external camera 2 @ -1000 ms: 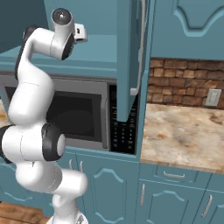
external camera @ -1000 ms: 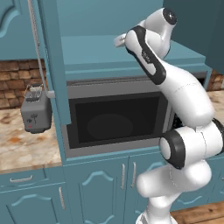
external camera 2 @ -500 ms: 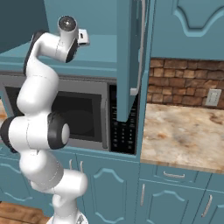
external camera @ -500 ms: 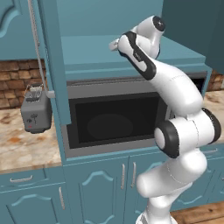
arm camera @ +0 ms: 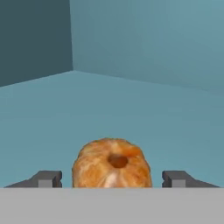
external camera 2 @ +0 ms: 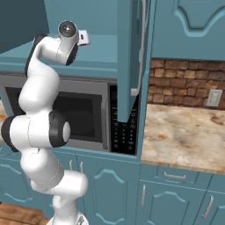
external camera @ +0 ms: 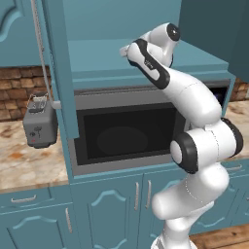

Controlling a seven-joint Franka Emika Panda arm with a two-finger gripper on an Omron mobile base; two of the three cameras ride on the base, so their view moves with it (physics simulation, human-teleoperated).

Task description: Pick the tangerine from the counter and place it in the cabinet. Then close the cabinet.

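Note:
In the hand view the tangerine [arm camera: 111, 164] rests on the teal floor of the cabinet [arm camera: 131, 109], stem dimple toward the camera. My gripper [arm camera: 112, 179] is open around it, and a clear gap shows between the fruit and each dark fingertip [arm camera: 48, 178]. From the base, the white arm reaches up into the open cabinet [external camera: 97, 53] above the microwave. Both arched doors stand open, the left door [external camera: 58, 73] and the right door [external camera 2: 129, 57]. The counter [external camera 2: 184, 132] lies to either side.
A built-in microwave [external camera: 121, 136] sits directly under the cabinet shelf. A grey toaster [external camera: 40, 124] stands on the counter [external camera: 19, 165] to the left. Brick backsplash and an outlet [external camera 2: 214, 97] are at the right. Teal base cabinets run below.
The arm has dipped slightly lower in the cabinet. The jaws have parted, leaving the tangerine resting on the shelf floor.

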